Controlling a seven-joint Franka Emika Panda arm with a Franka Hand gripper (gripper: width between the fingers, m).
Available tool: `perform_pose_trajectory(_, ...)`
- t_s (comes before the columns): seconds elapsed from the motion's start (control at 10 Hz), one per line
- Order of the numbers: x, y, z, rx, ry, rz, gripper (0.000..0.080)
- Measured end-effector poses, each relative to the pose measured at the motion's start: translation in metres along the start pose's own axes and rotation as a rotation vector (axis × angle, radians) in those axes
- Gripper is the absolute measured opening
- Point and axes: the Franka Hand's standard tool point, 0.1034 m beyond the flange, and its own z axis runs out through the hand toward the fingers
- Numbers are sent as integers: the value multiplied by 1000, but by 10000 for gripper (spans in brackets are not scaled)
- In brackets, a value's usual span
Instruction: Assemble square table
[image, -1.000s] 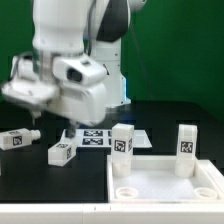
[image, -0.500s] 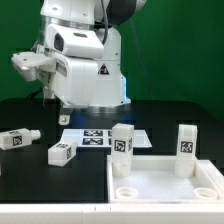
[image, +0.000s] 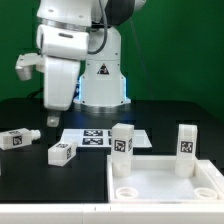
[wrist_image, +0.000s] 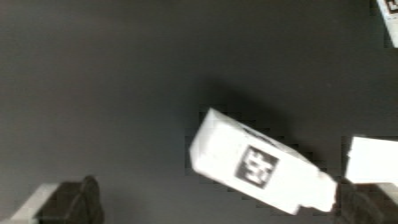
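Note:
The white square panel (image: 150, 197) with a raised rim lies at the front of the exterior view's right. Two white tagged legs stand upright at its far corners (image: 122, 141) (image: 186, 141). Two more legs lie loose on the black table at the exterior view's left (image: 17, 138) (image: 62, 152). My gripper (image: 52, 119) hangs above and behind these loose legs, pointing down, open and empty. In the wrist view a lying tagged leg (wrist_image: 258, 160) shows between the spread fingers (wrist_image: 71, 200), below my gripper (wrist_image: 217, 205). Another white piece (wrist_image: 370, 160) shows at the edge.
The marker board (image: 95, 137) lies flat on the table behind the loose legs, in front of the robot base (image: 100, 85). The table is black with a green backdrop behind.
The arm has swung up and straightened. The gripper has risen from low over the table and now points down above the loose legs. No part has moved.

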Motion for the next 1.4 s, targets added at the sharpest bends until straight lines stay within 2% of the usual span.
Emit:
perform_pose_trajectory(0.2, 4, 0, 1, -31, 17, 375, 649)
perform_pose_trajectory(0.4, 10, -5, 2, 4, 17, 528, 649)
perform_pose_trajectory(0.7, 15, -6, 4, 18, 40, 722, 649)
perform_pose_trajectory(0.8, 15, -5, 6, 31, 50, 801, 649)
perform_pose_trajectory(1.0, 10, 6, 17, 72, 72, 1074, 649)
perform_pose_trajectory(1.1, 17, 6, 22, 111, 64, 1258, 649)
perform_pose_trajectory(1.2, 23, 4, 24, 181, 37, 1421, 649)
perform_pose_trajectory(1.3, 24, 11, 23, 236, 31, 1491, 649)
perform_pose_trajectory(1.4, 26, 14, 23, 235, 38, 1525, 649)
